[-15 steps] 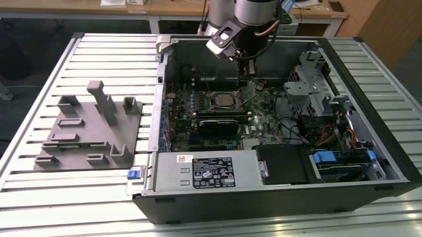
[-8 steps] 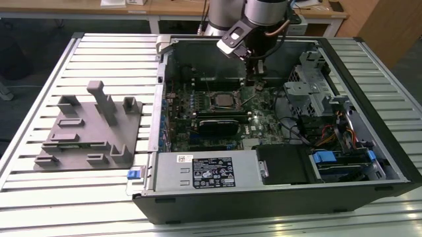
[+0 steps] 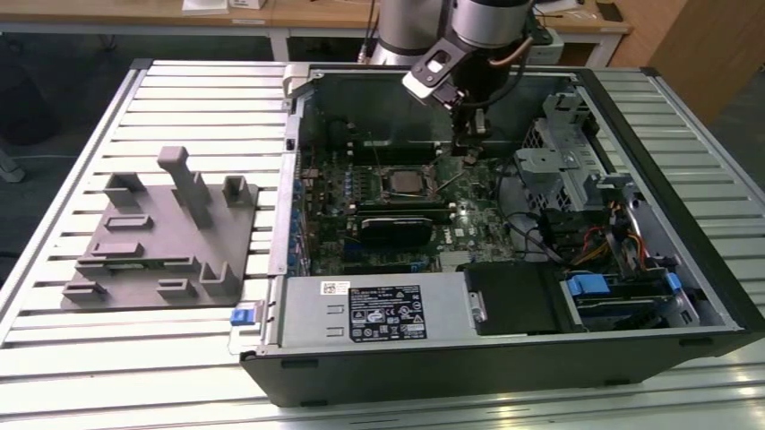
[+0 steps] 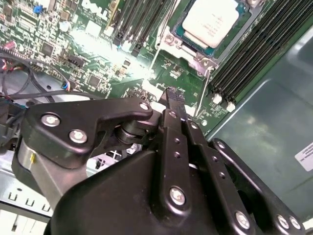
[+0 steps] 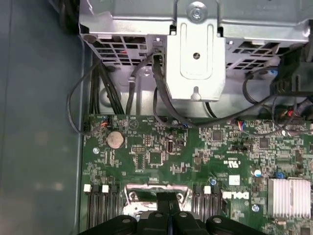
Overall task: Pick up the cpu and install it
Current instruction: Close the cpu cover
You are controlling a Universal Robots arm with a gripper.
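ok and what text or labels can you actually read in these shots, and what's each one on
On the metal cover in the exterior view, a large white label: print too small to read.
On the case wall, a white sticker: too blurred to read.
On the motherboard, a white brand logo, not quoted; other markings too small.
On the cpu: nothing legible.

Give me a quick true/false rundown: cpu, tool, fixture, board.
1. The cpu sits in the socket on the motherboard. True.
2. The tool grips the cpu. False: it is shut on nothing and is apart from the cpu.
3. The grey fixture is inside the PC case. False: it lies on the slatted table, at the exterior view's left of the case.
4. A coin cell sits on the motherboard. True.
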